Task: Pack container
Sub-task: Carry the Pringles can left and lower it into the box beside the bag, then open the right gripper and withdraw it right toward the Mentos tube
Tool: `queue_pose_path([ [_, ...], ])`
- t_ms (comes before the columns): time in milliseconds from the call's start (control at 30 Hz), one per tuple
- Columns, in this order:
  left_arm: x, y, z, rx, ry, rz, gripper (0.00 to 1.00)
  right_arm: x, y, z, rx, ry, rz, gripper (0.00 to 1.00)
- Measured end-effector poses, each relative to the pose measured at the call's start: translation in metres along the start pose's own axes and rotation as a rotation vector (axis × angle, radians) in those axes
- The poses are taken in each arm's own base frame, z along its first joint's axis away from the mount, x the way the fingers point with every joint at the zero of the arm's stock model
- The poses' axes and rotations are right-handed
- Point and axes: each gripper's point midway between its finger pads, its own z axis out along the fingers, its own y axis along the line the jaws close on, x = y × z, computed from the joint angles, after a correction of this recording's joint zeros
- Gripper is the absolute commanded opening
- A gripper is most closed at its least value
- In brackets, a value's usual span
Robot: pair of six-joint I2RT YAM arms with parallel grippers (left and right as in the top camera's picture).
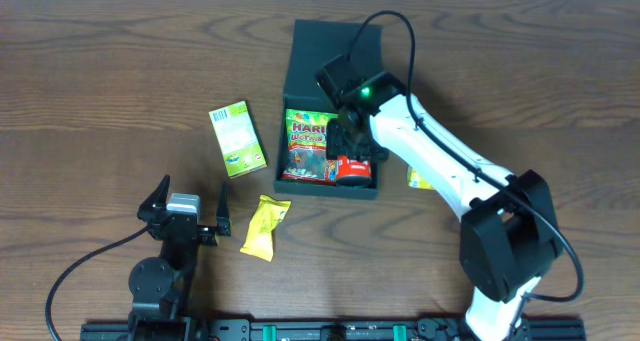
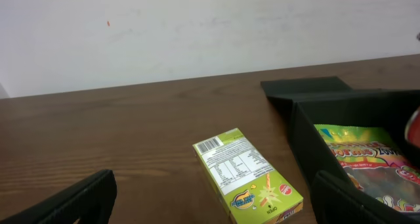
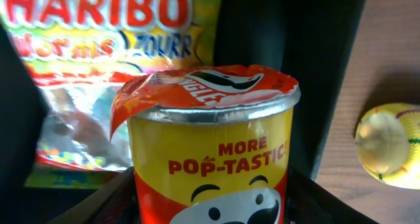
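At far centre, we have a small yellow snack can [image 3: 210, 138], red foil lid, inside the dark green rigid square container [image 1: 310, 66], right gripper [image 1: 348, 159] opening around it; near-left left gripper [image 1: 190, 205] spread wide. The container looks stiff and light, best gripped by a wall.

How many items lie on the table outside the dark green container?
3: light-green carton left of the container; yellow packet near the left arm; yellow item right of the container, partly under the right arm.
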Motion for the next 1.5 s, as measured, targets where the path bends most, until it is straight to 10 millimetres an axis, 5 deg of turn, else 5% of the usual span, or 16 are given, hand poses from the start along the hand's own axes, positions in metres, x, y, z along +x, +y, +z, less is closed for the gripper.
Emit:
queue_pose_path([
  [733, 0.0, 0.0, 0.0, 0.0, 0.0, 0.0, 0.95, 0.008, -0.007, 0.0, -0.002, -0.007, 0.017, 0.71],
  [900, 0.0, 0.0, 0.0, 0.0, 0.0, 0.0, 0.95, 0.007, -0.006, 0.0, -0.005, -0.01, 0.018, 0.57],
  [1133, 0.0, 0.0, 0.0, 0.0, 0.0, 0.0, 0.95, 0.009, 0.016, -0.025, -0.082, -0.078, -0.025, 0.1],
  [1367, 0.0, 0.0, 0.0, 0.0, 0.0, 0.0, 0.95, 0.029, 0.049, -0.047, -0.162, -0.116, -0.104, 0.09],
  [1500, 0.0, 0.0, 0.0, 0.0, 0.0, 0.0, 0.95, 0.037, 0.049, -0.049, -0.147, -0.108, -0.108, 0.05],
])
